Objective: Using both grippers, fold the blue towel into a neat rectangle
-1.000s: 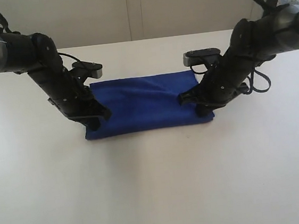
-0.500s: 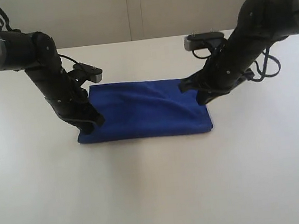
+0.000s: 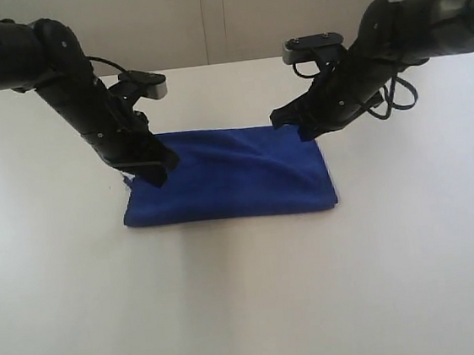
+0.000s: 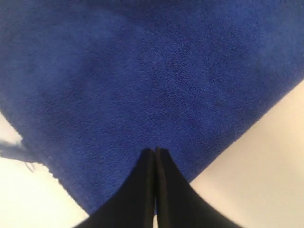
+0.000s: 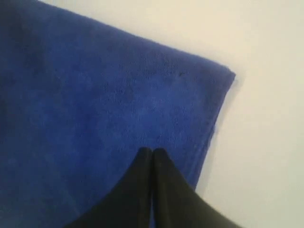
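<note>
One blue towel (image 3: 229, 178), two black robot arms and two grippers are on one white table (image 3: 251, 312). Each arm carries one small grey wrist camera.

Both arms come in from the outer sides and slope down and inward, so their tips point towards each other over the cloth. The left gripper (image 3: 156, 176) angles steeply down, with its fingertips over one short end of the towel. The right gripper (image 3: 304, 132) is tilted less steeply, and its fingertips are over the far corner of the opposite short end. Neither tip presses on the cloth; both hang above it.

On both grippers the two tapered black fingers are pressed together with nothing between them. No cloth is pinched.

The towel lies flat beneath both sets of fingertips as a folded rectangle. Its long axis runs from the left fingers to the right fingers. In the left wrist view a towel corner sits just beside the fingers, with bare table on either side. In the right wrist view a corner lies ahead of the fingers, and a folded edge runs just beside them.
</note>
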`<act>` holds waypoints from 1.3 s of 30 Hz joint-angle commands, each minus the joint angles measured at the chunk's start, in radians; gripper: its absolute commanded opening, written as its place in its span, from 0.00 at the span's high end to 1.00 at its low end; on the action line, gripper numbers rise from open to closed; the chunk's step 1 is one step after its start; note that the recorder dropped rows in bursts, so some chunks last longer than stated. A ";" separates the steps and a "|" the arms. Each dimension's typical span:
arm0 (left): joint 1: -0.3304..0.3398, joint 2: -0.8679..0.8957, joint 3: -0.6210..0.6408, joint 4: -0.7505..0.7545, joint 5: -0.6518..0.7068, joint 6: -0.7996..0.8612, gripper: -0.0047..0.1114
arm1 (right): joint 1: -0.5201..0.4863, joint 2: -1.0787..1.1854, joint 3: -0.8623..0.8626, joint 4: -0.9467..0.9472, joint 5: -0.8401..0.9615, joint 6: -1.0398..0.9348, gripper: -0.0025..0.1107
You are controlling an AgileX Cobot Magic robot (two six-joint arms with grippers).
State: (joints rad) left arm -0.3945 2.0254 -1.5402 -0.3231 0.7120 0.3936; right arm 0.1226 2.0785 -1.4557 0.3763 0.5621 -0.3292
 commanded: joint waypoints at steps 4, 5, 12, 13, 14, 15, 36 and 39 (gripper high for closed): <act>-0.009 0.076 -0.003 -0.022 0.017 0.007 0.96 | -0.002 0.099 -0.085 -0.002 -0.001 -0.019 0.98; -0.009 0.080 -0.003 -0.022 0.017 0.007 0.96 | -0.002 0.112 -0.091 -0.002 -0.001 -0.028 0.98; -0.009 0.101 -0.003 -0.005 0.022 0.007 0.96 | -0.004 0.148 -0.092 -0.069 -0.026 -0.035 0.98; -0.009 0.104 -0.003 -0.003 0.023 0.007 0.96 | -0.004 0.150 -0.092 -0.093 -0.031 -0.035 0.98; -0.009 0.108 -0.003 -0.003 0.025 0.007 0.96 | -0.004 0.153 -0.092 -0.111 -0.031 -0.035 0.98; -0.009 0.111 -0.003 -0.003 0.025 0.007 0.96 | -0.004 0.157 -0.092 -0.127 -0.036 -0.035 0.98; -0.009 0.110 -0.003 0.000 0.040 0.038 0.96 | -0.003 0.070 -0.092 -0.068 0.007 -0.044 0.98; -0.009 0.109 -0.003 0.000 0.042 0.056 0.96 | -0.003 0.063 -0.092 0.024 0.058 -0.108 0.98</act>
State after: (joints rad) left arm -0.3986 2.1238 -1.5479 -0.3291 0.7196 0.4311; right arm 0.1226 2.1569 -1.5527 0.3245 0.5721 -0.3830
